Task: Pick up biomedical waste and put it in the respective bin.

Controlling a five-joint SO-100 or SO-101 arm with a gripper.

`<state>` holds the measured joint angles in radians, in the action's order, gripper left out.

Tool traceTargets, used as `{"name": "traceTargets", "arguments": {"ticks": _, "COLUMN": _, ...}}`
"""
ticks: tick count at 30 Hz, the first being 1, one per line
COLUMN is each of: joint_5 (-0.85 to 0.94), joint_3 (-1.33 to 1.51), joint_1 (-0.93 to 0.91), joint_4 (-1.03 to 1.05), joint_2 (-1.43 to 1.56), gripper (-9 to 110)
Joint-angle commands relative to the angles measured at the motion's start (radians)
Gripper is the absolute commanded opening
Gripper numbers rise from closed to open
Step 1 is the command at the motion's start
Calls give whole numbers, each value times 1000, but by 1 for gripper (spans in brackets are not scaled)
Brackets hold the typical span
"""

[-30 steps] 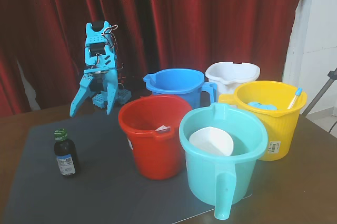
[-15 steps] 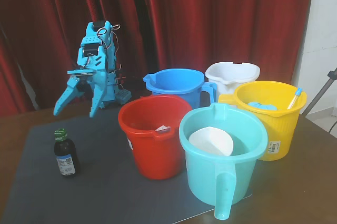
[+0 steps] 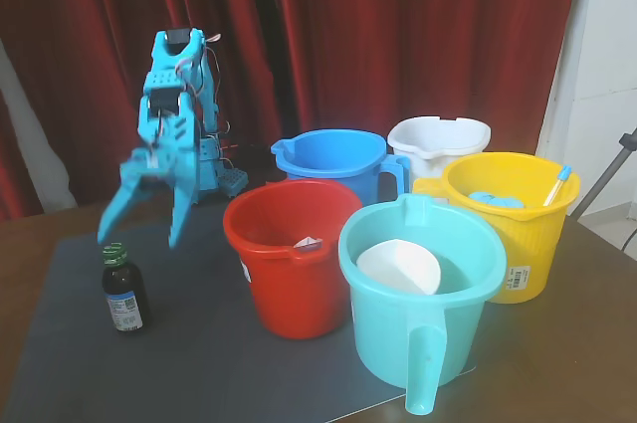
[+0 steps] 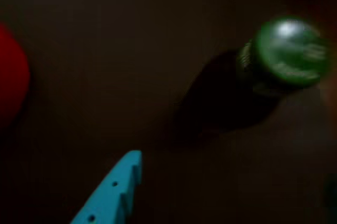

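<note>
gripper (image 3: 139, 236) hanging open, gripping nothing | medicine bottle (image 3: 124, 289) standing upright just below it, slightly off the fingertips | looking rigid, smooth glass, likely slippery and breakable | judging best hold across body under green cap (image 4: 288, 50)

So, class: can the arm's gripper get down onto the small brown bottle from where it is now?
Probably yes. The open gripper hangs just above the upright bottle, nothing lies between them, and the red bucket stands well to its right.
</note>
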<state>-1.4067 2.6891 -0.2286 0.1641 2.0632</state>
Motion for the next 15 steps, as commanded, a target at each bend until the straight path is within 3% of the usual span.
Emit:
{"name": "traceTargets", "arguments": {"ticks": 1, "joint_5": 5, "joint_3": -60, "joint_1": 11, "joint_4": -156, "joint_2": -112, "gripper": 37}}
{"name": "traceTargets", "arguments": {"ticks": 15, "joint_5": 5, "joint_3": -202, "joint_1": 11, "joint_4": -437, "joint_2": -551, "gripper": 37}}
